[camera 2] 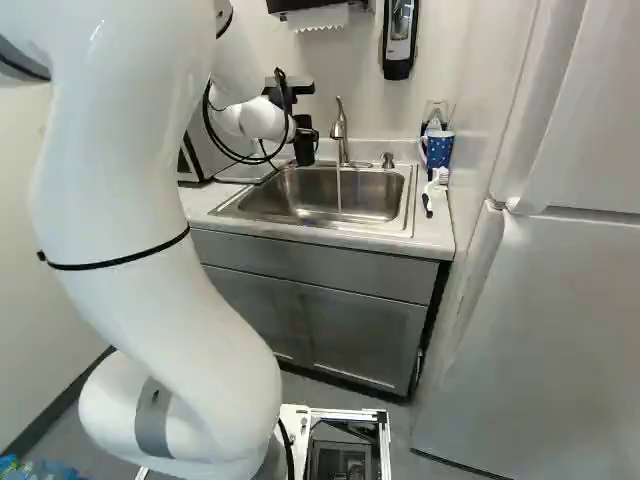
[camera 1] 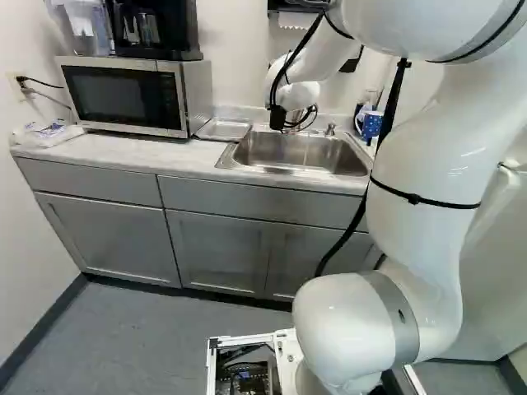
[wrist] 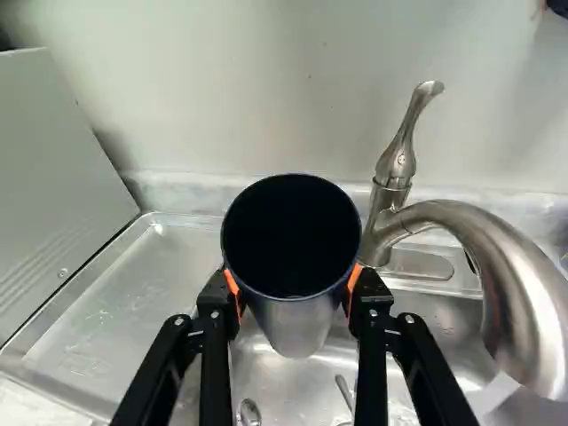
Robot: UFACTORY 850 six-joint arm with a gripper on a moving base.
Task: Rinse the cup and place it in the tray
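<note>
In the right base view my gripper [camera 2: 304, 148] hangs left of the faucet, over the left part of the sink; the cup cannot be told apart from it there. In the wrist view the gripper [wrist: 294, 288] is shut on the cup [wrist: 297, 321], its orange pads against opposite sides below the rim. This cup is metallic outside and dark inside, its open mouth facing the camera. The metal tray [wrist: 67, 306] lies on the counter beside the sink, near the microwave; in the left base view the tray [camera 1: 222, 129] shows whole.
The faucet [camera 2: 340, 130] stands behind the sink [camera 2: 400, 215], a thin stream of water falling from its spout. A blue dotted mug [camera 2: 438, 150] and a brush [camera 2: 430, 198] are at the sink's right. The microwave [camera 1: 123, 95] stands left of the tray; a refrigerator [camera 2: 550, 300] is at the far right.
</note>
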